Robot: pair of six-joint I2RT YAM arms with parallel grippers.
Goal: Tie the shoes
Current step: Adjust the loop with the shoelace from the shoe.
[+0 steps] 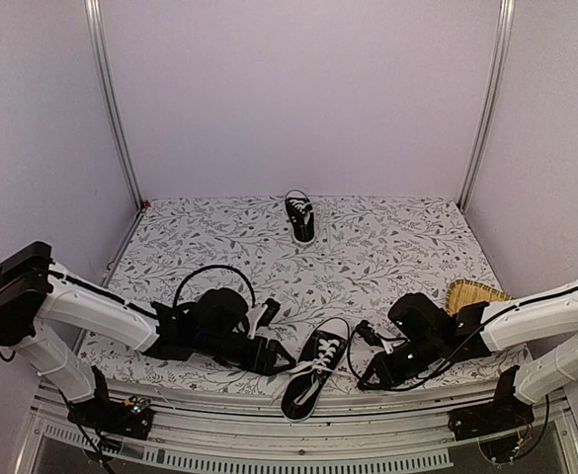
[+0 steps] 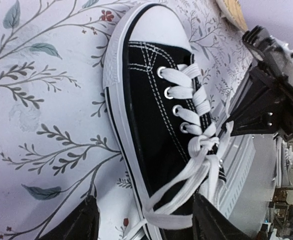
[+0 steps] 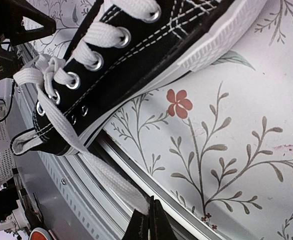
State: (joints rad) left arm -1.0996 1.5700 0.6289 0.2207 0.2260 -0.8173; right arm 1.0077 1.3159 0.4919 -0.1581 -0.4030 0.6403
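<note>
One small black canvas sneaker with white laces lies at the floral tabletop's near edge, heel overhanging. The left tool stands apart beside the shoe. The right tool is clamped on a white lace. The other sneaker sits far back.

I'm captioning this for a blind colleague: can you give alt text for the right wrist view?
A black canvas sneaker with white laces lies on a floral tablecloth, its heel past the cloth's edge. One loose lace runs from the shoe down to the right gripper, which is shut on its end.
</note>
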